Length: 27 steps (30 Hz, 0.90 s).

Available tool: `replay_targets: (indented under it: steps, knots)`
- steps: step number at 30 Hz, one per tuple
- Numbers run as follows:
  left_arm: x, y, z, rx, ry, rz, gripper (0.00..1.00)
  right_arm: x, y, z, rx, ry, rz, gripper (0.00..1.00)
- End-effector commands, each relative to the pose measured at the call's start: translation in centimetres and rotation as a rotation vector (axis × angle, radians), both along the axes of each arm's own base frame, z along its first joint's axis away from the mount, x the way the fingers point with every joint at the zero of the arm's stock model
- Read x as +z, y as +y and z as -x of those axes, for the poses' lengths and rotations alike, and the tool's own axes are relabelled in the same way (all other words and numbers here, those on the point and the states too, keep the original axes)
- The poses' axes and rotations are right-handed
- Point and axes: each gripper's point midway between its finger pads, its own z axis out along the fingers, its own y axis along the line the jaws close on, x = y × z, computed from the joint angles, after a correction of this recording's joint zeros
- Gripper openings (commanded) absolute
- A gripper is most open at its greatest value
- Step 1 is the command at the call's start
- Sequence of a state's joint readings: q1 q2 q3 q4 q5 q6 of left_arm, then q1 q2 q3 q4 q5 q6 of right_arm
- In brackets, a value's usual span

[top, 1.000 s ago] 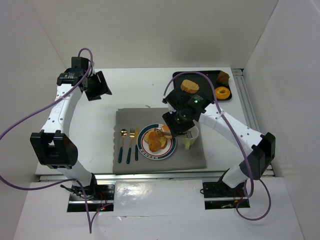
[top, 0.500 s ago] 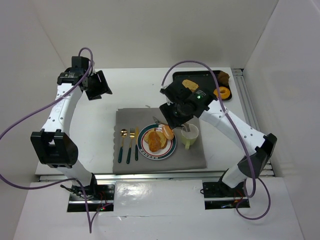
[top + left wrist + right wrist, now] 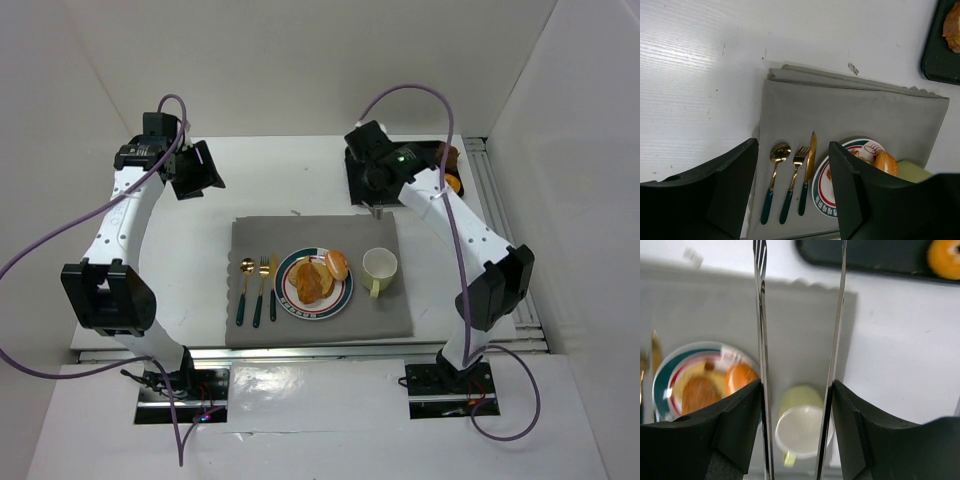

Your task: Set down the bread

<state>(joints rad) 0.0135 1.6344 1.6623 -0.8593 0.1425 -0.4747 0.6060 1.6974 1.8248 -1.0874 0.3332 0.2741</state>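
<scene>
A round bun (image 3: 336,264) and a piece of toast (image 3: 310,282) lie on the striped plate (image 3: 284,290) on the grey placemat (image 3: 270,235). In the right wrist view the bun (image 3: 740,377) and the toast (image 3: 697,392) show on the plate (image 3: 670,370). My right gripper (image 3: 376,190) holds metal tongs (image 3: 760,315), spread and empty, at the near edge of the black tray (image 3: 865,260), above the mat's far right edge. My left gripper (image 3: 200,170) is open and empty, high at the far left (image 3: 792,155).
A pale green cup (image 3: 379,268) stands right of the plate. A gold spoon, fork and knife (image 3: 258,290) lie left of it. The tray holds a donut (image 3: 945,257) and other bread (image 3: 954,27). White walls enclose the table.
The tongs let go of the bun on the plate. My right gripper then rose and drew back towards the black tray. The left arm has not moved.
</scene>
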Motion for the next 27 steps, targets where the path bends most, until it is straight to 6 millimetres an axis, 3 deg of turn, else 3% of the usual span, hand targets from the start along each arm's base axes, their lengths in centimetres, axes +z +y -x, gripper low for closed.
replay_targets:
  steps: [1,2,3,5,9,10,12,13,16,17,20,23,25,27]
  knots:
    - [1.8,-0.1,0.2,-0.016,-0.065,0.002,0.71,1.8,-3.4,-4.1,-0.205,-0.161,-0.041,0.63]
    - [1.8,-0.1,0.2,-0.016,-0.065,0.002,0.71,1.6,-5.7,-4.5,-0.264,-0.157,-0.040,0.63]
    - [1.4,-0.1,0.3,-0.016,-0.054,0.003,0.71,0.0,-7.1,-4.2,-0.302,-0.134,-0.016,0.63]
    - [1.1,-0.5,0.5,-0.028,-0.045,0.018,0.71,0.3,-9.9,-4.1,-0.369,-0.184,-0.035,0.63]
    - [0.8,-0.5,0.4,-0.029,-0.045,0.018,0.71,-2.3,-14.6,-2.0,-0.496,-0.189,-0.053,0.63]
    - [0.8,-0.5,0.4,-0.029,-0.045,0.018,0.71,-3.8,-15.5,-0.8,-0.521,-0.160,-0.041,0.63]
    - [0.8,-0.5,0.2,-0.029,-0.045,0.018,0.71,-4.9,-16.9,-0.3,-0.575,-0.157,-0.051,0.63]
    - [0.8,-0.5,0.2,-0.029,-0.045,0.018,0.71,-6.3,-17.4,0.2,-0.594,-0.132,-0.042,0.63]
    - [0.8,-0.5,0.2,-0.029,-0.045,0.018,0.71,-7.7,-17.6,0.4,-0.607,-0.139,-0.063,0.63]
    - [0.8,-0.5,0.2,-0.029,-0.045,0.018,0.71,-9.6,-18.1,1.1,-0.620,-0.110,-0.045,0.63]
    - [0.8,-0.5,0.2,-0.029,-0.045,0.018,0.71,-12.1,-18.7,1.2,-0.618,-0.111,-0.045,0.63]
    - [0.8,-0.4,0.2,-0.035,-0.047,0.013,0.71,-13.7,-19.4,1.1,-0.637,-0.103,-0.057,0.63]
    - [0.7,-0.4,0.4,-0.035,-0.036,0.013,0.71,-14.4,-19.6,1.3,-0.643,-0.090,-0.058,0.68]
    - [1.4,-0.4,0.4,-0.036,-0.055,0.012,0.71,-14.9,-19.9,1.7,-0.659,-0.070,-0.063,0.81]
